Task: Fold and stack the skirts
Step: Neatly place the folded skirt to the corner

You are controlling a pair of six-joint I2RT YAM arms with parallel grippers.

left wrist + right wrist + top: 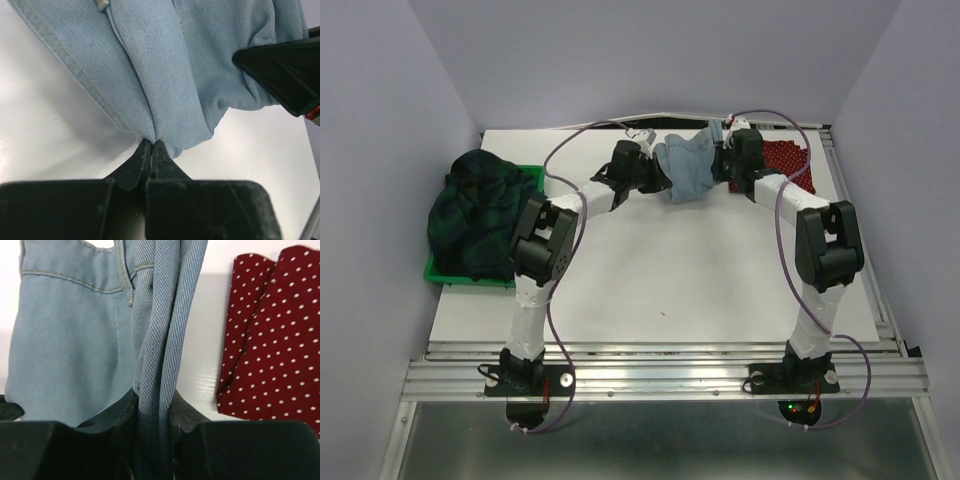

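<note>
The left gripper [151, 150] has its fingers pressed together, nipping only the tip of a low fold of the denim [165, 75]. The right gripper [152, 405] is clamped on a thick rope of the same cloth, its jaws kept partly apart by the bulk. The denim hangs bunched between the two pairs of fingers.

The step in hand looks to be carrying the denim over to stack it on the red skirt. To do it well, draw the grippers apart until the cloth between them goes taut, then lay it down evenly. The left hold is shallow, so a hard pull may slip the cloth out.

The table [660, 290] offers broad bare room on the near side of both pairs of fingers, while its far edge runs close beyond them. The plaid skirt [480, 215] is heaped over the bin [470, 277], well out to the left of the left fingers. The red skirt [270, 340] lies flat just to the right of the right fingers. Carry the denim to the right, onto the red skirt.
</note>
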